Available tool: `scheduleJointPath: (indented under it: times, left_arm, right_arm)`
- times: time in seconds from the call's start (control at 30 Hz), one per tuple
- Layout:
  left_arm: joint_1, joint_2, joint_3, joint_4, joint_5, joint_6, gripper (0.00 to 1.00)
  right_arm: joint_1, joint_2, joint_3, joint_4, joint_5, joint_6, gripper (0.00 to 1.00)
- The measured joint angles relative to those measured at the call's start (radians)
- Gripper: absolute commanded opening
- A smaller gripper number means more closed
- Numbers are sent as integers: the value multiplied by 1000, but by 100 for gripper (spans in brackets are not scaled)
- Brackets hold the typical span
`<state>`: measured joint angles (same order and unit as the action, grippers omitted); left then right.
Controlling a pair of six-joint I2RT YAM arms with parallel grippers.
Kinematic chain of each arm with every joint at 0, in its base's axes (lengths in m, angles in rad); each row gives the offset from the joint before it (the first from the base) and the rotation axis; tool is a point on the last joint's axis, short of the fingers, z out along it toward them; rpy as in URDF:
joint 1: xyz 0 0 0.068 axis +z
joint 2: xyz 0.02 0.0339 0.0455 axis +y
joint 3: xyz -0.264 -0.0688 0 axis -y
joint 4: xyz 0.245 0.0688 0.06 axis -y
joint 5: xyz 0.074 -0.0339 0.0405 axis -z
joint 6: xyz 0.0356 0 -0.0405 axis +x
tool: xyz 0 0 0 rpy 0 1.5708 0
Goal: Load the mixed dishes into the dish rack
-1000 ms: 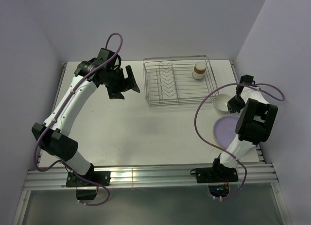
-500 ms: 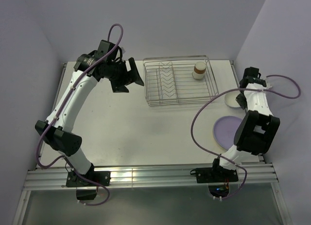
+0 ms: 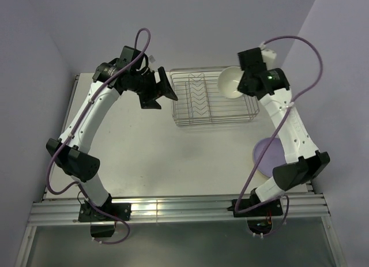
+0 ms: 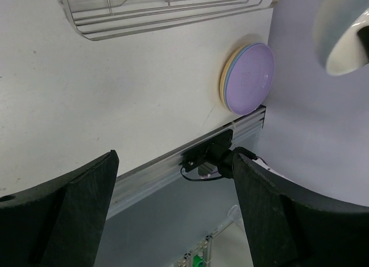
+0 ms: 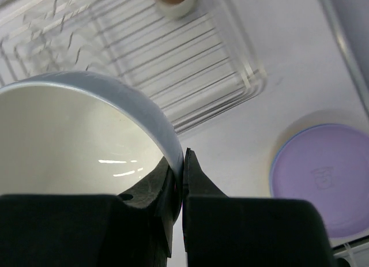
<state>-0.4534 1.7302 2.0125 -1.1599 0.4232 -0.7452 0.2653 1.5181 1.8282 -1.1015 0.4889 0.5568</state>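
Raised off the worktop's right edge, white bowl (image 3: 229, 81) hangs above dish rack (image 3: 213, 121), its probably slick, fragile rim pinched by right end effector (image 5: 183, 160).

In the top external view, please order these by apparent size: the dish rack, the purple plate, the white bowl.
1. dish rack
2. purple plate, partly hidden by the arm
3. white bowl, smallest even though held up nearer the camera
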Motion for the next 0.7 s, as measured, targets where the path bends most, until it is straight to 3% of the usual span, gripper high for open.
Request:
scheduleJointPath:
  times: [0.23,0.7]
  left_arm:
    - [-1,-10,-60,28,10,-19,86]
    - [-16,-36,-112,56,9,-35,86]
  right_arm:
    - [245,155,111,-131,-19,11,0]
    - [443,325,372,-236,-54,35,0]
